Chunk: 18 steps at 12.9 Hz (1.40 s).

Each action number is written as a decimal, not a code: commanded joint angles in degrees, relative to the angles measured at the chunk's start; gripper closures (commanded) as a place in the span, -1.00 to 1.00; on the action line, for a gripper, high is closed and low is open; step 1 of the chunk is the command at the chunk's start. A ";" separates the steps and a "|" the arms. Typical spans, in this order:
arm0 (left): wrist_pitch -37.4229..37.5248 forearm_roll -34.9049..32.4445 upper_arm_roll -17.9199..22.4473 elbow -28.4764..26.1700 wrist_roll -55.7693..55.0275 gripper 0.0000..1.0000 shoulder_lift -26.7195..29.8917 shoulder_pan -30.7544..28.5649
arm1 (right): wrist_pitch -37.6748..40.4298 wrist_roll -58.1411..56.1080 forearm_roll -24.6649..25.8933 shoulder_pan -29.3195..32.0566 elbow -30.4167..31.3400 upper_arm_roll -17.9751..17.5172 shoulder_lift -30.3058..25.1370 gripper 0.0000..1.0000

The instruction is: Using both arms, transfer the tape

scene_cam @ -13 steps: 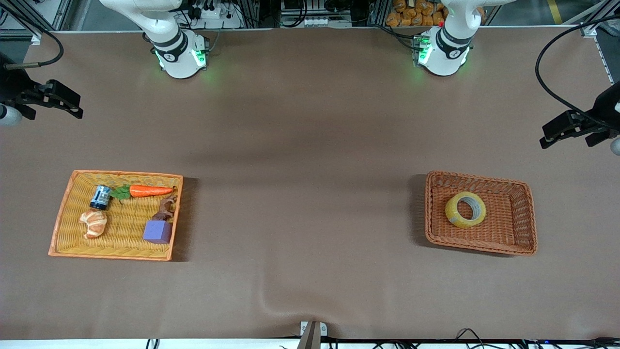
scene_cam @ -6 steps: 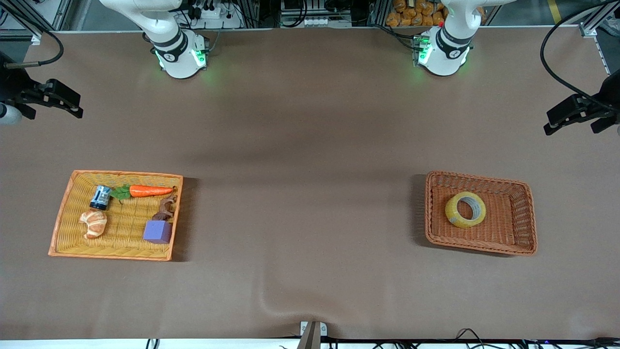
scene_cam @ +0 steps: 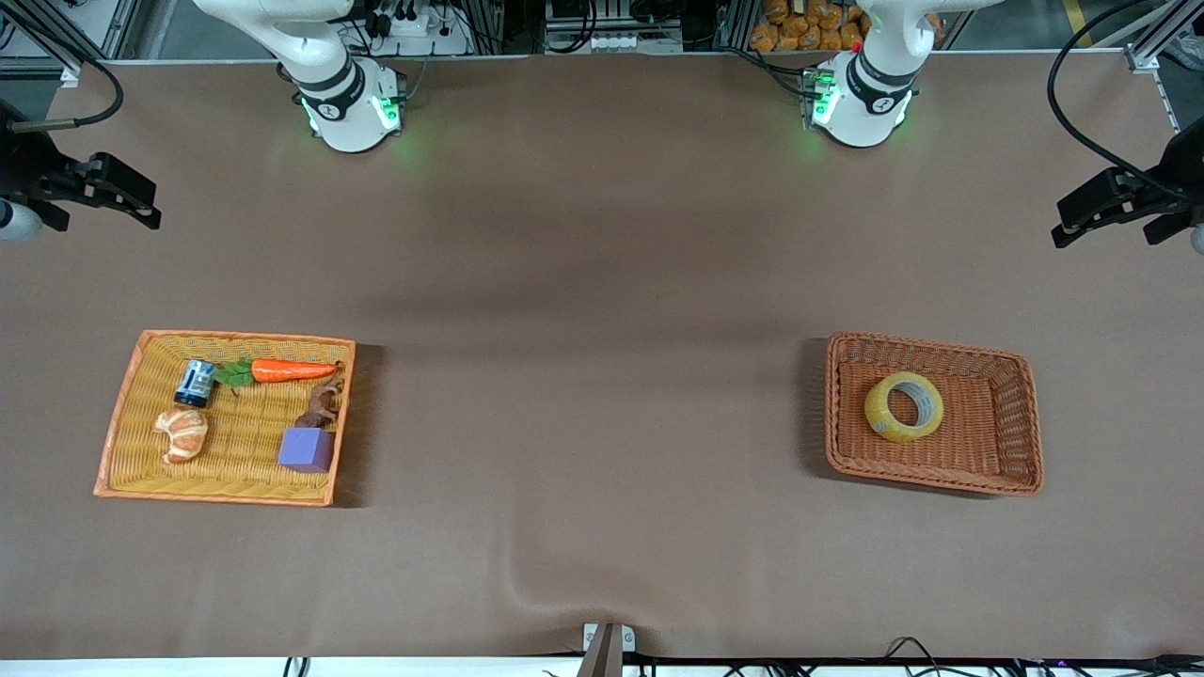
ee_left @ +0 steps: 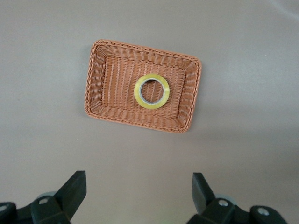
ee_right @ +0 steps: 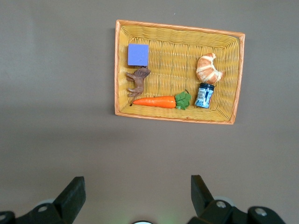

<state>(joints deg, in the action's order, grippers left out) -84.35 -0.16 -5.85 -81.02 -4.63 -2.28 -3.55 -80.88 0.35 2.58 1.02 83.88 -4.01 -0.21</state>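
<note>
Here: tape (scene_cam: 904,406) flat in brown wicker basket (scene_cam: 1021,376) toward the left arm's end of the table. Left gripper (ee_left: 139,196) high over bare table, fingers apart, empty. Right gripper (ee_right: 138,196) likewise spread and empty, above table beside yellow basket (ee_right: 177,31) with carrot (ee_right: 156,101), croissant (ee_right: 209,69).

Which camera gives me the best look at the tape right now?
The left wrist view: it looks straight down on the tape, showing the full ring and grey core, lying flat in the brown basket. The front view shows it smaller and at an angle. The right wrist view does not show it.
</note>
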 commanded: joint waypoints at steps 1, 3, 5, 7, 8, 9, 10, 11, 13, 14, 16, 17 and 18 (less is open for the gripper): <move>0.85 -0.36 0.93 -0.28 -0.21 -1.00 0.87 0.83 | -0.51 0.26 -0.47 0.65 2.07 -0.47 -2.07 -1.00; 0.94 -0.36 0.93 -0.28 -0.21 -1.00 0.78 0.83 | -0.51 0.26 -0.47 0.65 2.07 -0.47 -2.07 -1.00; 1.37 -0.36 1.01 -0.28 -0.12 -1.00 0.87 0.74 | -0.42 0.26 -0.47 0.82 2.16 -0.39 -2.07 -1.00; 1.47 -0.36 1.54 -0.28 -0.12 -1.00 0.87 0.83 | -0.34 0.26 -0.47 1.00 2.16 -0.39 -2.16 -1.00; 1.47 -0.36 1.54 -0.19 -0.03 -1.00 0.79 0.92 | -0.34 0.26 -0.47 1.00 2.16 -0.39 -2.25 -1.00; 1.47 -0.36 1.63 -0.19 -0.03 -1.00 0.78 0.92 | -0.34 0.26 -0.47 1.00 2.16 -0.39 -2.25 -1.00; 1.47 -0.36 1.63 -0.19 -0.03 -1.00 0.78 0.92 | -0.34 0.26 -0.47 1.00 2.25 -0.39 -2.34 -1.00; 1.47 -0.36 1.63 -0.28 -0.03 -1.00 0.78 0.92 | -0.34 0.26 -0.47 1.17 2.16 -0.30 -2.34 -1.00; 1.47 -0.36 1.63 -0.19 0.06 -1.00 0.78 0.92 | -0.34 0.26 -0.47 1.35 2.25 -0.39 -2.34 -1.00; 1.47 -0.36 1.63 -0.19 0.06 -1.00 0.78 0.92 | -0.34 0.26 -0.47 1.44 2.16 -0.30 -2.34 -1.00; 1.47 -0.36 1.63 -0.28 0.06 -1.00 0.78 0.92 | -0.34 0.26 -0.47 1.53 2.16 -0.39 -2.34 -1.00; 1.47 -0.36 1.63 -0.28 0.06 -1.00 0.78 0.83 | -0.34 0.26 -0.47 1.53 2.16 -0.39 -2.34 -1.00; 1.47 -0.36 1.63 -0.28 0.15 -1.00 0.78 0.83 | -0.34 0.26 -0.47 1.53 2.16 -0.39 -2.34 -1.00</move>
<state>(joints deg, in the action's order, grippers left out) -83.63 -0.16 -4.82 -81.04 -4.63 -2.28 -3.28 -80.83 0.35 2.58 1.30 83.89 -3.73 -0.47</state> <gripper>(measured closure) 0.000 0.000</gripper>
